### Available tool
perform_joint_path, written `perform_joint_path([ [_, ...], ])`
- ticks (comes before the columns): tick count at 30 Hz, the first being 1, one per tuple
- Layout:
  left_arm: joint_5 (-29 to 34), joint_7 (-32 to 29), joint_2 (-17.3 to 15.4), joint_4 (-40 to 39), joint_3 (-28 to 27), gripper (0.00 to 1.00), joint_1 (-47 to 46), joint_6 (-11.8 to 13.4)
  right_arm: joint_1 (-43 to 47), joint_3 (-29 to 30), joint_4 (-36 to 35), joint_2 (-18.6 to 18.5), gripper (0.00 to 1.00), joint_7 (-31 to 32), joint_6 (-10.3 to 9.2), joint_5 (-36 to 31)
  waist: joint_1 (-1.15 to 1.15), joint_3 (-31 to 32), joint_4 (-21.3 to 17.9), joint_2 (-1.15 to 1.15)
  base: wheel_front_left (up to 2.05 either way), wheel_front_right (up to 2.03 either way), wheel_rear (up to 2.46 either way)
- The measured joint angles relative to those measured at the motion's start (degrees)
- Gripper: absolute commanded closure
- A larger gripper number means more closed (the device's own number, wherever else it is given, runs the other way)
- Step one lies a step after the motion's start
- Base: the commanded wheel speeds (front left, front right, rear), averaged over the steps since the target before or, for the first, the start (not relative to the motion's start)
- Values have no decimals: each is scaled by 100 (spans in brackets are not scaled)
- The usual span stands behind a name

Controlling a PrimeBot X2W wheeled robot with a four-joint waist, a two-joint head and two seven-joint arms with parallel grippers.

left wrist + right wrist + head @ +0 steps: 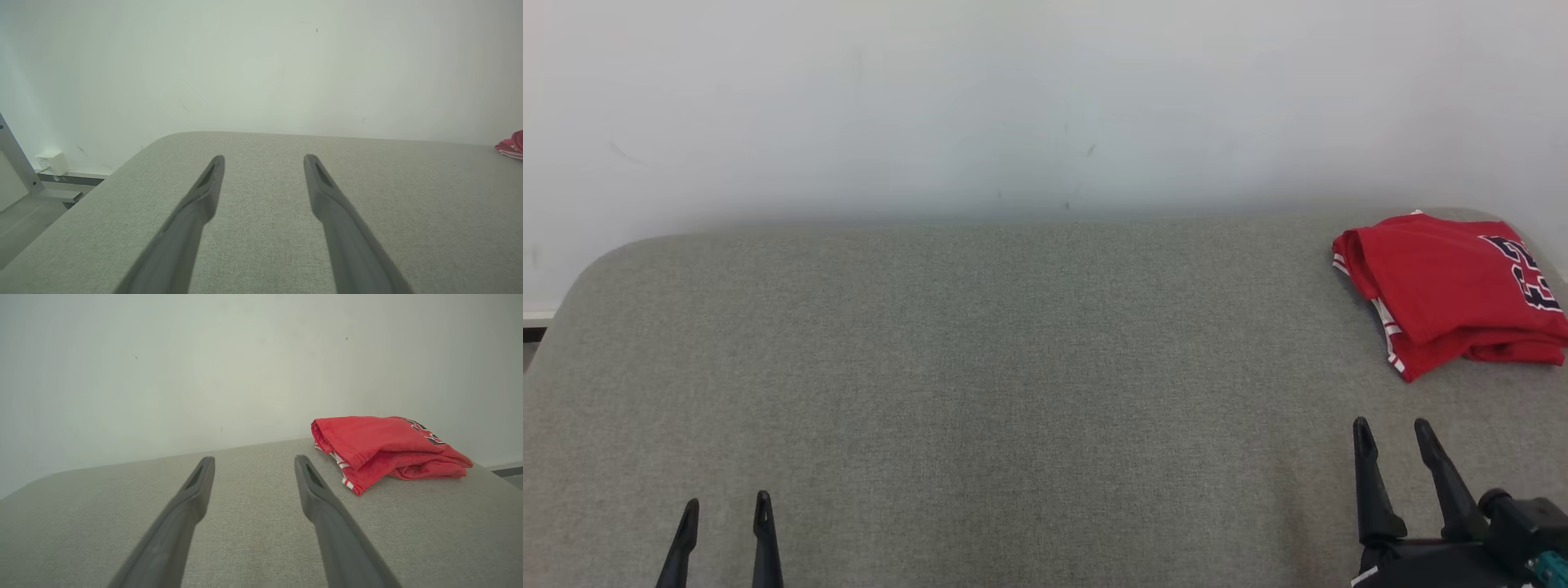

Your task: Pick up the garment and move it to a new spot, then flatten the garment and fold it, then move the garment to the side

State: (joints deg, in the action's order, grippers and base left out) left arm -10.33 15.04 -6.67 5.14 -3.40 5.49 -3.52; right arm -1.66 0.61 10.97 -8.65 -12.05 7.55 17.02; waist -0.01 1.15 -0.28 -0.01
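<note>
Folded red garment (1445, 286) laid at far right of grey padded surface (1013, 367), right edge cut off, dark printed numerals cropped and unreadable, left gripper (726, 502) and right gripper (1391, 426) both spread, nothing gripped

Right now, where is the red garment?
In the head view the folded red garment lies at the far right corner of the grey surface, by the wall, ahead of the right hand and apart from it.
</note>
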Motion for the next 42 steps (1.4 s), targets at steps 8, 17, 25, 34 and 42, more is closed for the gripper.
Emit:
perform_joint_path([
  [8, 9, 0, 13, 46, 4, 0, 10, -57, 605, -29, -492, 297, 0, 47, 0, -52, 1, 114, 82, 1, 0, 0, 0],
  [17, -2, 0, 12, 142, 51, 0, 10, -110, 826, -45, -670, 412, 0, 127, 0, -110, 0, 231, 143, 1, 0, 0, 0],
  [25, -24, 0, 7, 220, 40, 0, 10, -126, 861, -40, -681, 437, 0, 182, 0, -135, 1, 295, 141, 1, 0, 0, 0],
  [34, -309, -145, 63, 474, 16, 100, 40, -153, 926, -45, -472, 465, 100, 255, 1, 126, 0, 302, 136, 1, 0, 0, 0],
  [42, -1169, -365, 91, 506, -18, 100, -30, -162, 832, 14, -388, 471, 100, 441, 1, 935, 1, 272, 129, 1, 0, 0, 0],
])
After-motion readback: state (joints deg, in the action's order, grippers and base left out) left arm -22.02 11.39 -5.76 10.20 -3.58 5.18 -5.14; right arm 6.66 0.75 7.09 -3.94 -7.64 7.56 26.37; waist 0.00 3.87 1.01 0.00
